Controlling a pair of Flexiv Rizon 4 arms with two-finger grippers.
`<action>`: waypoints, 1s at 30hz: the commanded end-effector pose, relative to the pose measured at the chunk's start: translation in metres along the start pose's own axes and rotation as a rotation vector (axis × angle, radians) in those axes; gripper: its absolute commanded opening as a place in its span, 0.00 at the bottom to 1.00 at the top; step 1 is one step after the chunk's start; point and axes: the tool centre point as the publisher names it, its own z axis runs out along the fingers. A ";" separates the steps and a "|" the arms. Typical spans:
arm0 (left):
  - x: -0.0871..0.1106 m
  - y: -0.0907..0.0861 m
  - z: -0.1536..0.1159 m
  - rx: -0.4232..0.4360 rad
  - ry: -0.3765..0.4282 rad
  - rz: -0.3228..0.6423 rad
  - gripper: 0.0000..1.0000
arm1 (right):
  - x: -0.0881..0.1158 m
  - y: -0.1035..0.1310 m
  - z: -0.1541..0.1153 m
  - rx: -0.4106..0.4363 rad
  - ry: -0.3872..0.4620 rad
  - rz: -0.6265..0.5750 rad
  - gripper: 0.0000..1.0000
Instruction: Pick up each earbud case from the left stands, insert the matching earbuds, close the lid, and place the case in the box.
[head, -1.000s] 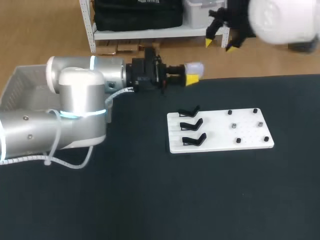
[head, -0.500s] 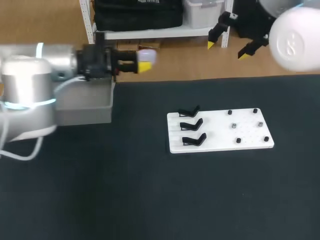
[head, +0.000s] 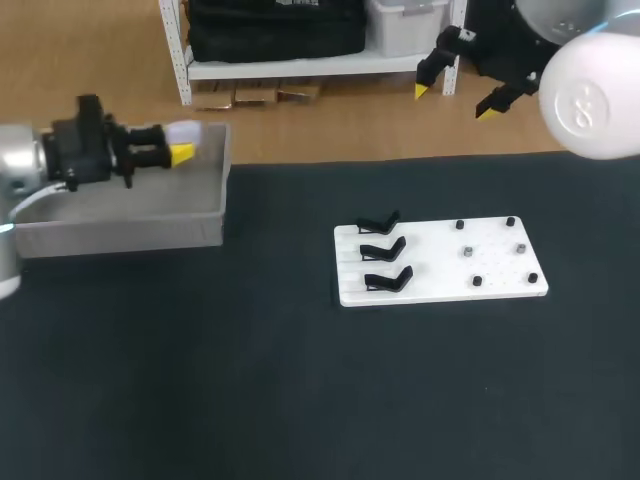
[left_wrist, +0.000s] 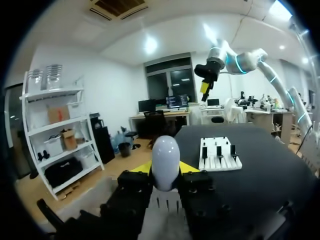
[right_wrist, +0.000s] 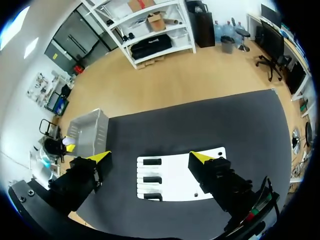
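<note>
My left gripper (head: 178, 144) is shut on a white egg-shaped earbud case (head: 190, 133), held above the grey box (head: 120, 232) at the table's back left. In the left wrist view the case (left_wrist: 165, 161) stands upright between the yellow fingertips (left_wrist: 141, 168). The white board (head: 440, 262) in the middle carries three bare black stands (head: 385, 249) on its left side and small pegs (head: 467, 251) on its right. My right gripper (head: 455, 100) hangs open high over the table's back edge, with nothing in it. From the right wrist view, the board (right_wrist: 175, 181) lies below the right gripper (right_wrist: 151, 158).
The grey box (right_wrist: 90, 132) sits at the table's left back corner, its near wall along the black tabletop (head: 300, 400). My left gripper (right_wrist: 67, 145) shows beside it in the right wrist view. My right arm (left_wrist: 235, 56) rises beyond the board (left_wrist: 219, 156).
My left arm has swung left with the case, from the table's back edge to above the grey box. The right gripper's fingers have spread wider.
</note>
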 end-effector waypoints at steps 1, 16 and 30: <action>0.017 0.002 -0.014 -0.061 0.001 -0.011 0.00 | 0.003 0.000 -0.001 0.003 -0.008 0.002 1.00; 0.070 0.012 -0.013 -0.093 0.094 -0.160 0.90 | 0.003 0.000 -0.001 0.003 -0.008 0.002 1.00; 0.009 -0.024 0.002 -0.110 0.109 -0.111 1.00 | 0.002 -0.004 -0.003 -0.050 -0.038 0.031 1.00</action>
